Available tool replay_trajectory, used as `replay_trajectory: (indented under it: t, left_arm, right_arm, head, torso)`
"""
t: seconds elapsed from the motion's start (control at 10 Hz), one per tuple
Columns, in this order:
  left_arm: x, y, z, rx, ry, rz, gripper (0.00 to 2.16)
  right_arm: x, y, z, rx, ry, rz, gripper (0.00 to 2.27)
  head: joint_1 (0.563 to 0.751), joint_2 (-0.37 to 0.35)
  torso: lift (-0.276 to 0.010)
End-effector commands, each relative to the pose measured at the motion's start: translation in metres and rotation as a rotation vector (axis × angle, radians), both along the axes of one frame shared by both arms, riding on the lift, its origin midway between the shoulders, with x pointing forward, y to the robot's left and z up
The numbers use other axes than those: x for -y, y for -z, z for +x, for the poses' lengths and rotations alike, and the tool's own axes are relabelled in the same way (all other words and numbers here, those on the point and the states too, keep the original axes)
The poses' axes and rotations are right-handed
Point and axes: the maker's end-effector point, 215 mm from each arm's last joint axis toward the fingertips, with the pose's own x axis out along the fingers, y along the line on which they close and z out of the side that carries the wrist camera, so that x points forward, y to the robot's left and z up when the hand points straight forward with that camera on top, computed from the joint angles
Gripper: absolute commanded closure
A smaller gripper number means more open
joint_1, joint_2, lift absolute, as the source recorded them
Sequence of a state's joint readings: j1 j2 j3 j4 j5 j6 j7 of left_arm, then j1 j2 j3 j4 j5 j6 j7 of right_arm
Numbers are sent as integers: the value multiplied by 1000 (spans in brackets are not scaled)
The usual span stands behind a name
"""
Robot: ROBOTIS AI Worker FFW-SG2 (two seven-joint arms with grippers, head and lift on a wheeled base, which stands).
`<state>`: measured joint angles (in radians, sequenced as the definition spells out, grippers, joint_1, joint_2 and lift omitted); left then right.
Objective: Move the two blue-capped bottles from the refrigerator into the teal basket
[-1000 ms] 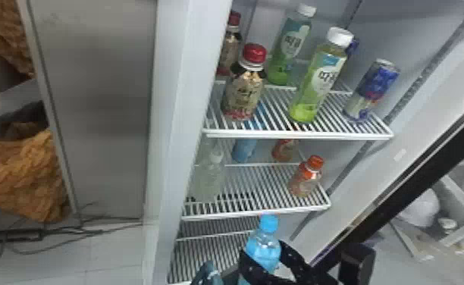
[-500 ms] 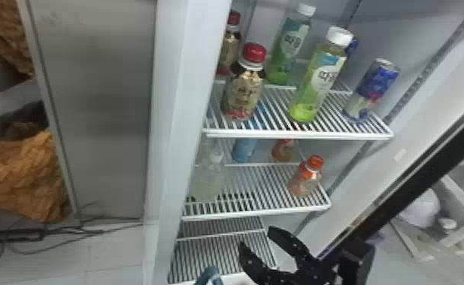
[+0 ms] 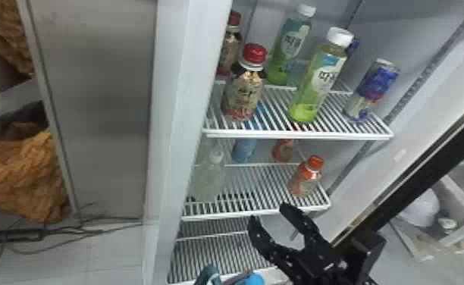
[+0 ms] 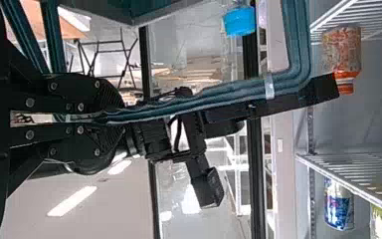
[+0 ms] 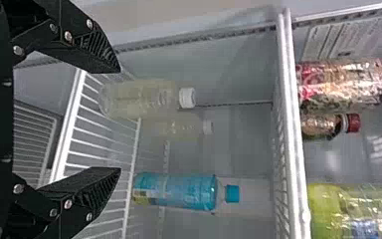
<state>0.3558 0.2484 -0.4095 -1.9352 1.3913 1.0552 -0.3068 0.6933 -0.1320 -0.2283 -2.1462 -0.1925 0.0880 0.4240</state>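
Right pincer (image 3: pixel 268 211): released, its fingers spread wide and empty, placed before the front edge of the middle shelf (image 3: pixel 256 215) and apart from the bottles. Left pincer (image 4: pixel 114 119): clenched on the teal basket (image 4: pixel 298 55), its fingers pressed together on the rim.

First task item: one blue cap (image 3: pixel 254 279) is noted at the basket, framed by the rim in the left wrist view. Second task item: the blue bottle (image 5: pixel 179 190) stands upright toward the back of the middle shelf, below the upper shelf (image 3: pixel 299 134).

Also on the middle shelf: clear bottles (image 5: pixel 142 98) with white caps to the left of the blue bottle, and an orange-capped bottle (image 3: pixel 305 177) near the right front. The upper shelf bears red-capped bottles (image 3: pixel 242 91), green bottles (image 3: pixel 316 83) and a blue can (image 3: pixel 372 91), all upright
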Motion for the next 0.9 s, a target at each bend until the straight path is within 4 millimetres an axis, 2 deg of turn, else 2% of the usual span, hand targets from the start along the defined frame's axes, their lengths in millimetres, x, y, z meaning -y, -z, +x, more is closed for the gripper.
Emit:
replay_trajectory:
  t: [0.0, 0.3, 0.5, 0.8]
  left_arm:
    - [0, 0, 0, 0, 0, -1, 1085]
    - [1, -1, 0, 3, 3, -2, 1085]
    - [1, -2, 1, 4, 2, -2, 1085]
    - [2, -2, 0, 8, 9, -3, 1085]
  right_arm:
    - [1, 3, 11, 27, 6, 1, 318]
    - [6, 6, 41, 97, 38, -6, 202]
    - [18, 13, 60, 127, 75, -22, 117]
    - [33, 20, 102, 176, 113, -46, 104]
  head:
    - [695, -350]
    - [695, -350]
    - [695, -350]
    - [695, -350]
  torso:
    - [-151]
    - [-151]
    - [-151]
    - [-151]
